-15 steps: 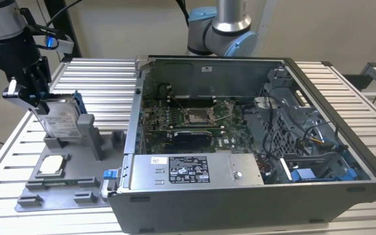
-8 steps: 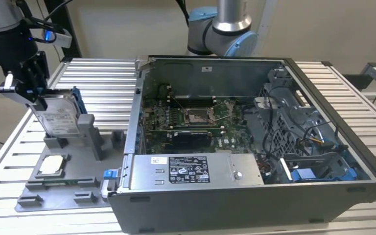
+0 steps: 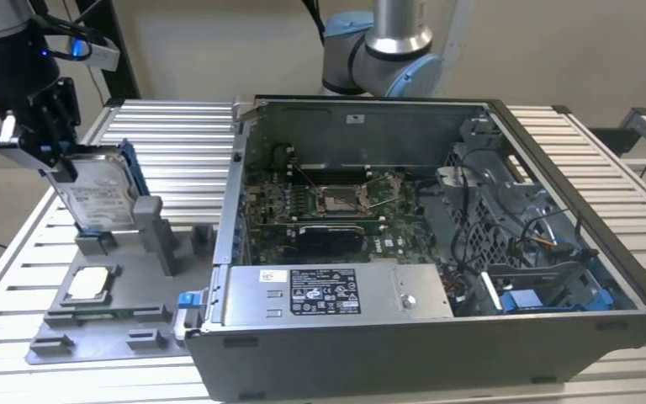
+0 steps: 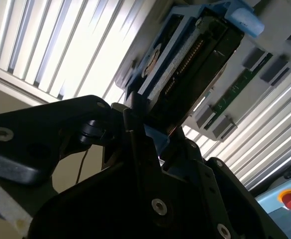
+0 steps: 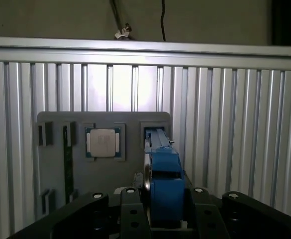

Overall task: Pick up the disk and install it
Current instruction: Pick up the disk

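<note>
The hand is closed on the disk, gripping its upper end. This is at the exterior view's left, over the grey tray on the ribbed table.

The disk stands on edge with its long axis close to vertical, the top leaning a little toward the exterior view's left. Its labelled face points toward the exterior camera. Its blue frame runs along the edge nearer the open case. The lower end sits at the tray's upright posts; I cannot tell whether it touches them or has cleared the slot.

A square chip lies flat in a pocket of the tray, nearer the camera than the disk. The case is beside the tray at the exterior view's right, lid off, with the motherboard and a grey box inside.

In the first wrist view the frame sits upright between the black fingers of the hand. The disk's long axis points away from the camera toward the tray, and the chip lies beside its slot.

In the second wrist view the disk is seen edge-on, pin row exposed, extending away from the hand.
</note>
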Motion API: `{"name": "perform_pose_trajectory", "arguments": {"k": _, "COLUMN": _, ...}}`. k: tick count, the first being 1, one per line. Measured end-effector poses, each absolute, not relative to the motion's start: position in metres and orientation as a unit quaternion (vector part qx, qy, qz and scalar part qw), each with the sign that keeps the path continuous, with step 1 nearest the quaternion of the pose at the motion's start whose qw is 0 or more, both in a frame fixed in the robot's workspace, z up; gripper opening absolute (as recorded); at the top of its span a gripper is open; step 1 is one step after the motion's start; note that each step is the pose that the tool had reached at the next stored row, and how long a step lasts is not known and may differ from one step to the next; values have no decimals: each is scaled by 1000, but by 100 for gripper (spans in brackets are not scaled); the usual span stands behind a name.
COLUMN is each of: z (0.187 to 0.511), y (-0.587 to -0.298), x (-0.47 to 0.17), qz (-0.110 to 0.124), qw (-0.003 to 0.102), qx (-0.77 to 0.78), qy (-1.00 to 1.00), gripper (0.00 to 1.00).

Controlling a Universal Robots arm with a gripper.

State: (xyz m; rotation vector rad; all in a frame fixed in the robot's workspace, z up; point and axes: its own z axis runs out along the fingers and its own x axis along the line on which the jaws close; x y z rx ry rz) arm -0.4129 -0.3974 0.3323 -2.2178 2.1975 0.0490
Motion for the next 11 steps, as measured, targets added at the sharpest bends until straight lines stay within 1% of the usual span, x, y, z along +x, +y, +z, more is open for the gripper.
{"name": "perform_pose_trajectory", "arguments": {"k": 11, "z": 348, "y": -397, "x": -413, "qz": 15, "qw": 9, "qx": -710, "qy": 704, "gripper": 0}}
